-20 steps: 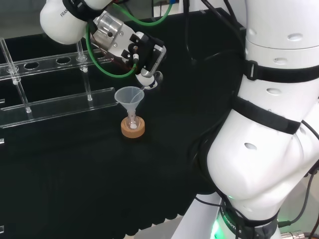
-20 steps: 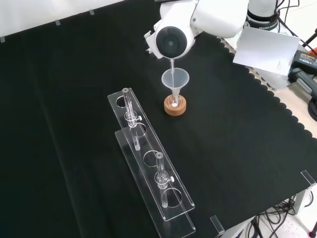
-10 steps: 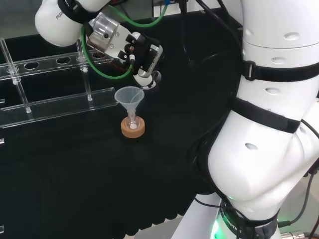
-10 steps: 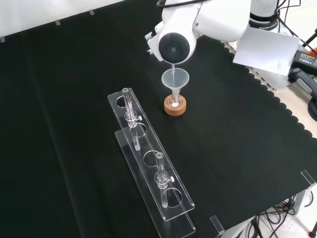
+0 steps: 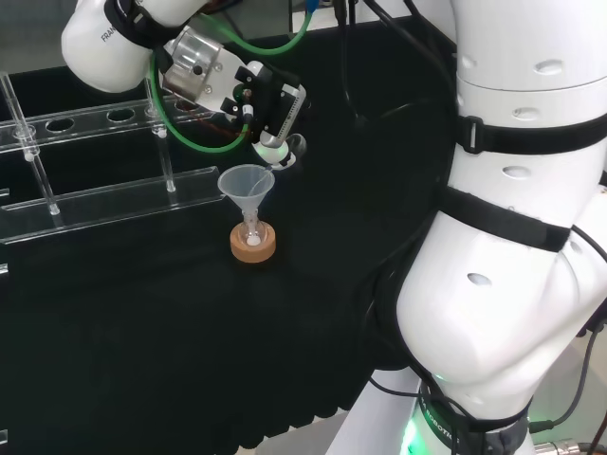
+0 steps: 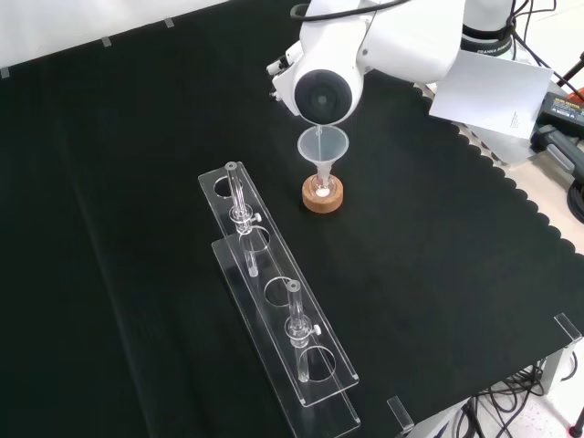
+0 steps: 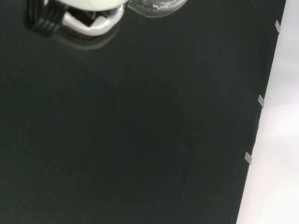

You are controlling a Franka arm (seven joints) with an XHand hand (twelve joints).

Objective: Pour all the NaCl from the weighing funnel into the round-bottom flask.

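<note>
A: Step?

B: Pour, late stage by my read. In the head view the hand (image 5: 261, 100) pinches the weighing funnel (image 5: 285, 152), fingers curled round its bowl end, spout tipped down toward the rim of the clear plastic funnel (image 5: 247, 182). That funnel sits in the neck of the small round-bottom flask (image 5: 252, 232), on the cork ring (image 5: 253, 245), mid-bench.

A: Is the salt in?

B: Some. White grains (image 6: 320, 191) show at the flask bottom in the front view. The wrist view shows a clear curved piece with whitish specks, likely the weighing funnel's bowl (image 7: 154, 5), so residue may remain. Can't tell how much.

A: Next move?

B: My guess: keep the spout over the funnel mouth, tilt steeper or tap so the last grains drop, without knocking the funnel; the flask is tiny and light.

A: Change from a second ago?

B: Hand has drifted slightly left in the head view, and the spout tip still sits inside the funnel mouth. In the front view the round grey arm cap (image 6: 321, 91) has shifted slightly right. Flask, ring and the clear racks (image 6: 274, 310) are unmoved.
</note>
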